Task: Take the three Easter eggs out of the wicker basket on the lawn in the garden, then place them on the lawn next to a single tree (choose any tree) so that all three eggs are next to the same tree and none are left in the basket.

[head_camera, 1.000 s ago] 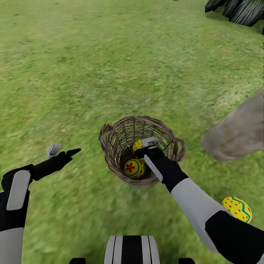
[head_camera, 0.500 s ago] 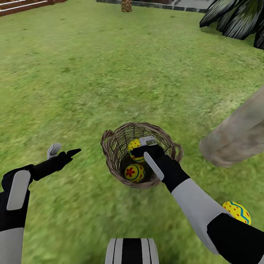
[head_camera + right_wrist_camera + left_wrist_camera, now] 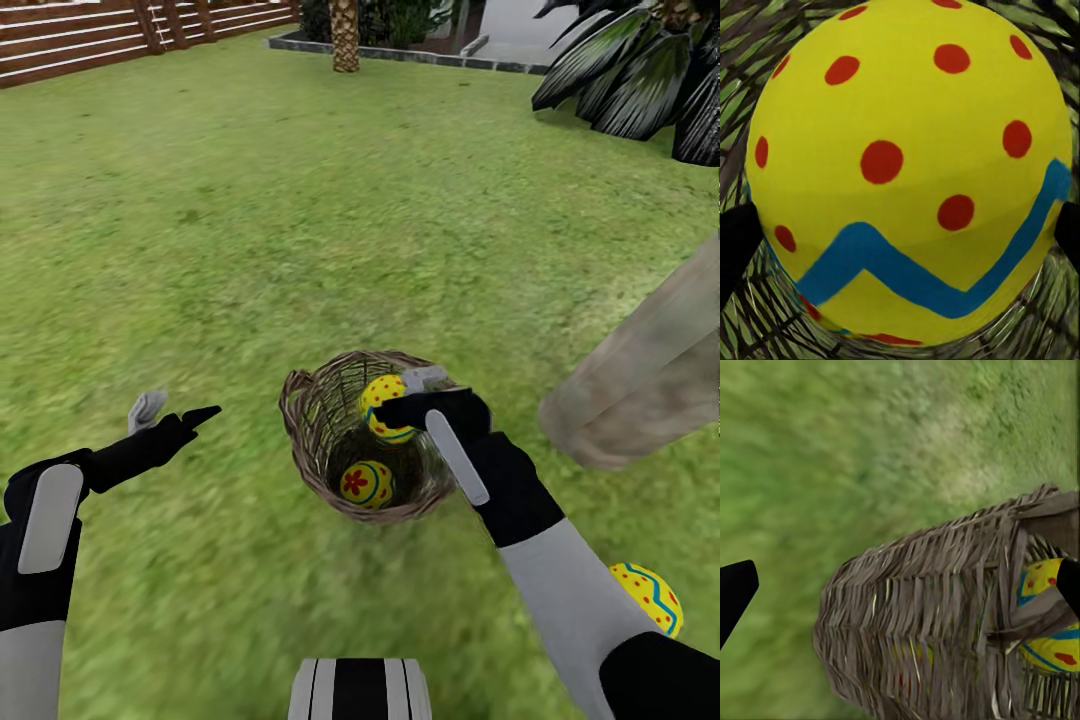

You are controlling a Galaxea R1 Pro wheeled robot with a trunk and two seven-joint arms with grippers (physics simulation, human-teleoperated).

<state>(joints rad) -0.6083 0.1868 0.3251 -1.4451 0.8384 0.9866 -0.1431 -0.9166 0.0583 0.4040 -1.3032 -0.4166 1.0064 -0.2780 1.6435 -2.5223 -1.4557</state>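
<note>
Head view: the right gripper (image 3: 400, 398) clenches a dotted egg (image 3: 384, 408) between its fingers at the wicker basket (image 3: 312, 440) rim; the left gripper (image 3: 172, 410) hangs released over the lawn (image 3: 300, 200).

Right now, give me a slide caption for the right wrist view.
Right gripper closed on a yellow egg with red dots and blue zigzag, wicker basket behind.
</note>
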